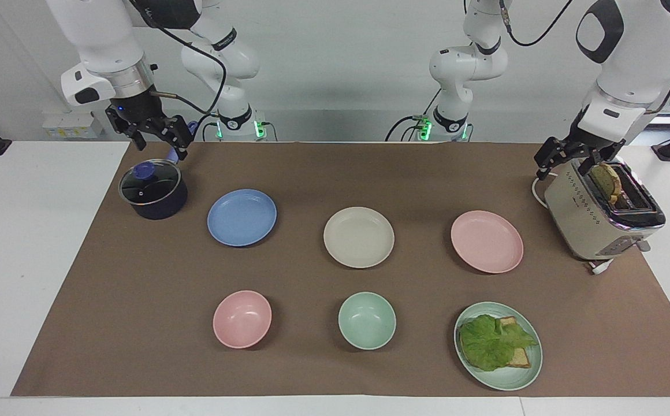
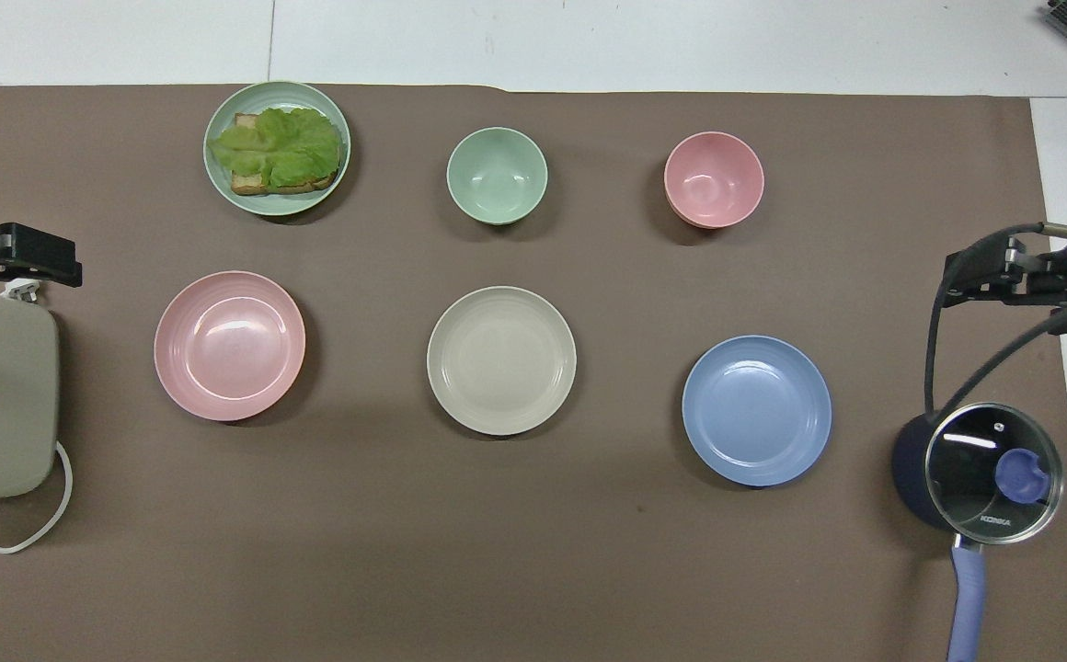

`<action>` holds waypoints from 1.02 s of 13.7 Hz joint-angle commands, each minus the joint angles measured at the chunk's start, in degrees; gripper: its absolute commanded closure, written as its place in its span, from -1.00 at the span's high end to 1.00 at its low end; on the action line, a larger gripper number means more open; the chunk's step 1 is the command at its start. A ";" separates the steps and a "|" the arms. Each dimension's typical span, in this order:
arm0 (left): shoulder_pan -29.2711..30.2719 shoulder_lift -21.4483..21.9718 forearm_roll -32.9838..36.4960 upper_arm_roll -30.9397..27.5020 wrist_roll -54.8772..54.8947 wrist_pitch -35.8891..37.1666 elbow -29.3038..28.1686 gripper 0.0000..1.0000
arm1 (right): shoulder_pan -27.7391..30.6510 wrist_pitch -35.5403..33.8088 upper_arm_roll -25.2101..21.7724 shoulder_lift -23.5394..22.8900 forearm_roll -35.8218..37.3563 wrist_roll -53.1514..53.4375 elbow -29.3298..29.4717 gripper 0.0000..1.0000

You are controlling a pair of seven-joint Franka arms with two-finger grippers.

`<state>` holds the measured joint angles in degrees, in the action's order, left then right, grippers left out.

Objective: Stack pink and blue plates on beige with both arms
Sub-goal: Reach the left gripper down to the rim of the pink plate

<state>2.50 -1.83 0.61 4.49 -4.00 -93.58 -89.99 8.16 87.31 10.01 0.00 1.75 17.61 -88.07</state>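
Pink plate (image 2: 229, 346), beige plate (image 2: 501, 359), blue plate (image 2: 756, 409) in a row, apart

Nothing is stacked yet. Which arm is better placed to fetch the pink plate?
Left: the left gripper hangs open over the toaster, beside the pink plate; the right gripper is over the pot.

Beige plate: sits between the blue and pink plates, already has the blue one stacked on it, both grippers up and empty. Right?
Not quite. The beige plate is bare; the blue plate lies beside it on the mat, as the facing view shows. The pink plate and the rest hold.
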 commanded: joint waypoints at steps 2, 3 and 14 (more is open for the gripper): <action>-0.48 0.25 -0.88 0.17 -0.40 0.94 0.16 1.00 | 0.80 1.28 0.45 -0.71 0.45 -3.88 0.62 1.00; -0.57 0.25 -0.88 0.17 -0.40 1.03 0.25 1.00 | 0.80 2.85 0.45 -0.88 0.44 -4.24 0.62 1.00; -0.05 1.03 -1.84 0.78 -0.75 1.12 -1.23 1.00 | -10.27 2.51 -9.65 -0.62 0.62 -4.60 0.45 1.00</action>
<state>2.00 -1.82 0.13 5.52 -4.20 -93.46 -90.03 -0.43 89.94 2.31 -0.47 1.75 14.16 -88.07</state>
